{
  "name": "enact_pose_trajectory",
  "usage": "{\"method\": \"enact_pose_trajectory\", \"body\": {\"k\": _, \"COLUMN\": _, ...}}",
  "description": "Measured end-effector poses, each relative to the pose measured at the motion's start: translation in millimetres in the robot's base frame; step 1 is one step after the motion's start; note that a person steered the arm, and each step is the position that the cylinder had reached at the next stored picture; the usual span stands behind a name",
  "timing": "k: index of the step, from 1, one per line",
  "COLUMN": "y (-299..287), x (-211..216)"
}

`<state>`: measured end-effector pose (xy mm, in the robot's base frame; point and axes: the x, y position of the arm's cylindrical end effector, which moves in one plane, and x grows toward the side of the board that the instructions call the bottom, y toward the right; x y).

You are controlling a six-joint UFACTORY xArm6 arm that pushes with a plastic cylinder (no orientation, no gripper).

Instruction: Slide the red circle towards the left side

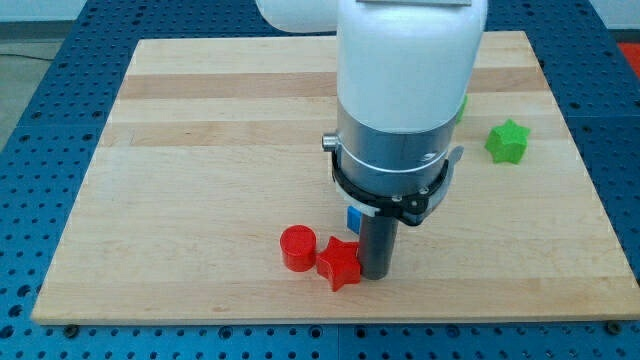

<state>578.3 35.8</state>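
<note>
The red circle (297, 247) lies near the board's bottom edge, a little left of centre. A red star (339, 263) touches its right side. My tip (375, 274) stands right against the red star's right side, so the star sits between the tip and the red circle. The arm's white body hides the board's middle behind the rod.
A blue block (353, 218) peeks out left of the rod, mostly hidden by the arm. A green star (507, 141) lies at the right. A sliver of another green block (463, 103) shows by the arm's right edge. The wooden board (200, 150) rests on a blue perforated table.
</note>
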Motion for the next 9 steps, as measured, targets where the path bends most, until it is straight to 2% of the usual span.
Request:
{"method": "enact_pose_trajectory", "body": {"k": 1, "y": -13.6, "x": -6.8}}
{"method": "enact_pose_trajectory", "body": {"k": 4, "y": -42.1, "x": -61.7}}
{"method": "enact_pose_trajectory", "body": {"k": 6, "y": -62.6, "x": -32.4}}
{"method": "enact_pose_trajectory", "body": {"k": 8, "y": -81.9, "x": -33.2}}
{"method": "enact_pose_trajectory", "body": {"k": 9, "y": -138.6, "x": -42.7}}
